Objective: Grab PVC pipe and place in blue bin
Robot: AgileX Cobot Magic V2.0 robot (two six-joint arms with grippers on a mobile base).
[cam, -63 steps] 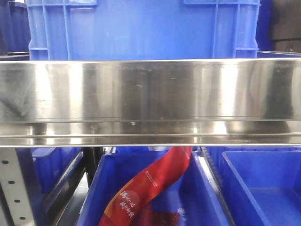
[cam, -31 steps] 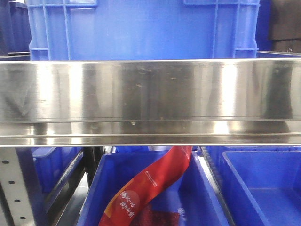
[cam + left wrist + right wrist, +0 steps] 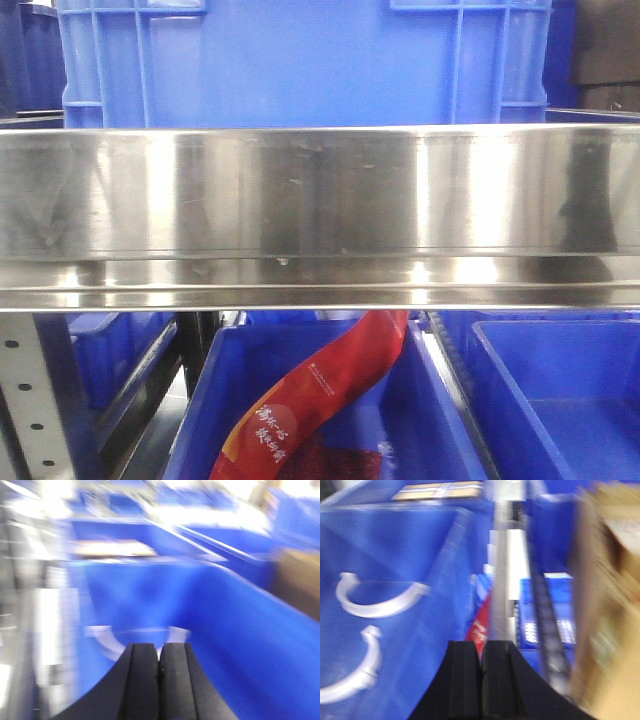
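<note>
Overhead, two smooth white curved PVC pipe (image 3: 380, 600) clamps in glossy blue bin (image 3: 395, 540); both black end effectors pressed closed, empty.

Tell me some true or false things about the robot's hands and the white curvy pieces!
1. Both grippers are shut with nothing between the fingers. True: left gripper, right gripper.
2. The right wrist view shows two white curved pieces in a blue bin. True.
3. The right gripper is holding a white piece. False: both pieces lie apart from it, off to one side.
4. The red strip lies on the steel shelf. False: it sits in a bin below.
</note>
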